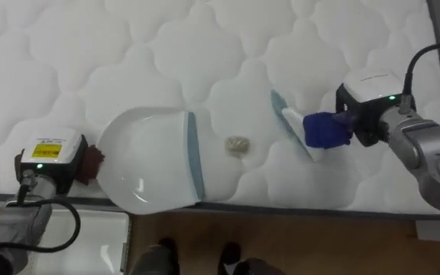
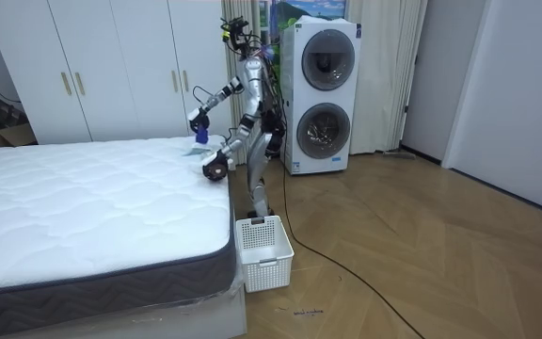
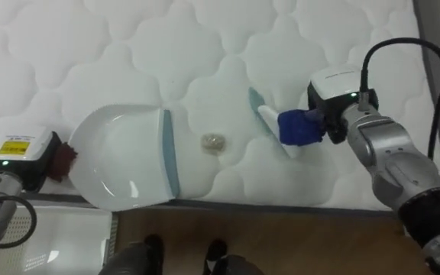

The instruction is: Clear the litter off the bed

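One crumb (image 1: 237,145) is all I can spot on the bed (image 1: 90,46). It sits near the front edge, between the dustpan (image 1: 147,168) on the left and the brush (image 1: 289,122) on the right, and it's touching neither.

Your right hand (image 1: 325,130) is curled tight round the brush handle, bristles down on the quilting just right of the crumb. Your left hand (image 1: 90,163) is at the dustpan's back end, but honestly I can't tell its grip from here.

My take: keep the pan's lip pressed flat into the soft top so nothing slips under it. Then drag the brush left in one short, low stroke. No flicking, because that near edge is close and the crumb would probably hop off onto the floor. Aim slightly away from the edge and you should be fine.
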Robot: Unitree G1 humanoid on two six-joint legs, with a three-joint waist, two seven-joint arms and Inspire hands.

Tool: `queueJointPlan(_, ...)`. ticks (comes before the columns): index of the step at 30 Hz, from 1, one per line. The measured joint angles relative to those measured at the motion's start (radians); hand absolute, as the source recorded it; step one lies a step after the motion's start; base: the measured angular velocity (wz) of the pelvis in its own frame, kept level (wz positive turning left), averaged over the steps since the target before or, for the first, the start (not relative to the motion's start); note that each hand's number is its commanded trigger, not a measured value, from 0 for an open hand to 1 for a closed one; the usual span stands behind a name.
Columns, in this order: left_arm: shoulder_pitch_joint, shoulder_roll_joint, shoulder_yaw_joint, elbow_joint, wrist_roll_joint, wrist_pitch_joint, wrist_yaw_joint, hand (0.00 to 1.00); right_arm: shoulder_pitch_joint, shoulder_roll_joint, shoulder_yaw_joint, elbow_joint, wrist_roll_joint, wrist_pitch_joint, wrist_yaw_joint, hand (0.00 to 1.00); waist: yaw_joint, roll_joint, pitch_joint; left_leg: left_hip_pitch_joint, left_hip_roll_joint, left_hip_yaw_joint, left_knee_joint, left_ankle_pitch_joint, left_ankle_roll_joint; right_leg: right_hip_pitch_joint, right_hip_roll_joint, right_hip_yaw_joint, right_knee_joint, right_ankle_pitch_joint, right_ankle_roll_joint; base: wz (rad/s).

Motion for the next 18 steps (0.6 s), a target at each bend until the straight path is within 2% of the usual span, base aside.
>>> queueJointPlan(3,0.001,-0.025,0.0,0.001,0.004,-0.012,0.006,1.0,0.0,0.024,-0.006,-0.003,0.126,-0.004,0.029,1.0,0.0,0.015,-0.0037,0.0,-0.001,0.002,0.002,0.002,-0.003,-0.005,-0.003,0.001,0.004,-0.003,-0.005,-0.03)
queueJointPlan(7,0.007,-0.029,-0.006,0.001,0.01,-0.015,0.011,1.0,0.004,0.087,-0.013,-0.003,0.302,-0.025,0.102,1.0,-0.002,0.017,-0.0049,0.0,0.0,0.004,0.0,0.008,-0.012,-0.008,-0.001,-0.001,0.004,-0.009,-0.015,-0.02)
queueJointPlan(8,0.008,-0.028,-0.009,0.002,0.009,-0.012,0.011,1.0,0.005,0.098,-0.01,-0.003,0.338,-0.037,0.124,1.0,-0.002,0.018,-0.0052,-0.002,0.0,0.004,-0.001,0.009,-0.014,-0.01,0.0,-0.002,0.005,-0.01,-0.017,0.0)
queueJointPlan(11,0.008,-0.028,-0.01,0.026,0.009,0.004,0.01,1.0,0.005,0.117,-0.01,-0.003,0.441,-0.038,0.159,1.0,-0.005,0.021,-0.0069,-0.002,-0.001,0.001,-0.002,0.01,-0.016,-0.012,-0.002,-0.001,0.013,-0.013,-0.021,0.04)
queueJointPlan(15,0.008,-0.03,-0.01,0.03,0.009,0.0,0.01,1.0,0.005,0.162,-0.011,-0.003,0.512,-0.058,0.192,1.0,-0.005,0.021,-0.0073,-0.002,-0.009,-0.002,-0.001,0.01,-0.016,-0.017,-0.008,-0.003,0.022,-0.019,-0.02,0.05)
queueJointPlan(18,0.008,-0.032,-0.01,0.029,0.008,-0.004,0.008,1.0,0.005,0.199,-0.008,-0.003,0.544,-0.096,0.235,1.0,-0.007,0.026,-0.0096,-0.003,-0.017,-0.008,-0.001,0.011,-0.016,-0.017,-0.017,-0.008,0.027,-0.024,-0.016,0.09)
